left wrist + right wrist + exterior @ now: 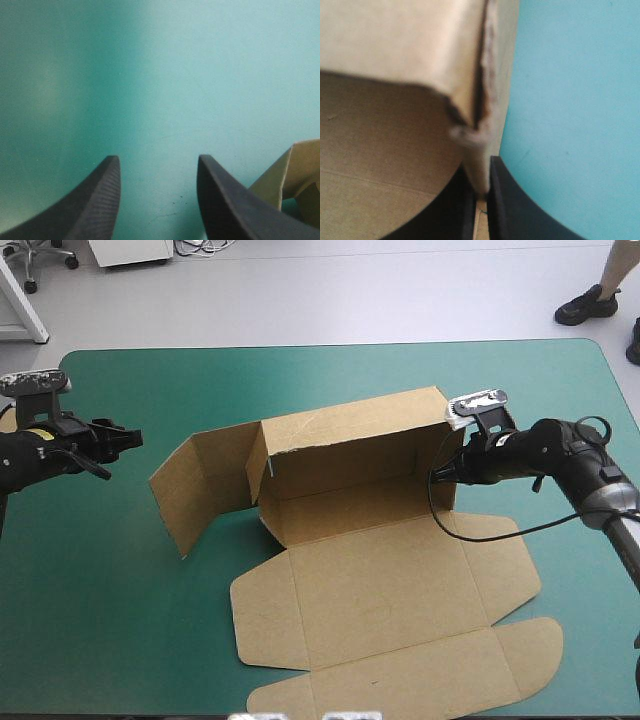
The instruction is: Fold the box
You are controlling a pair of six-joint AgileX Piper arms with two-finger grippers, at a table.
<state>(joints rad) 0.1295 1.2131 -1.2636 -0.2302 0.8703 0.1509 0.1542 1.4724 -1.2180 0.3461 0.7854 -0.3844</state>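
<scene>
The brown box [370, 540] lies mid-table, its back wall raised and its lid and flaps flat toward the near edge. A side panel [200, 485] stands upright on the left. My right gripper [447, 472] is shut on the box's right wall, and the right wrist view shows the board's edge [480, 165] pinched between the black fingers [502, 210]. My left gripper [133, 440] hovers open over the teal-green cover, left of the box. In the left wrist view its fingers [95, 205] stand apart, with a corner of the box [295, 175] off to one side.
The teal-green table [100, 620] has bare cover to the left of the box and along the far edge. The box's flat flaps [520, 650] reach close to the near edge on the right.
</scene>
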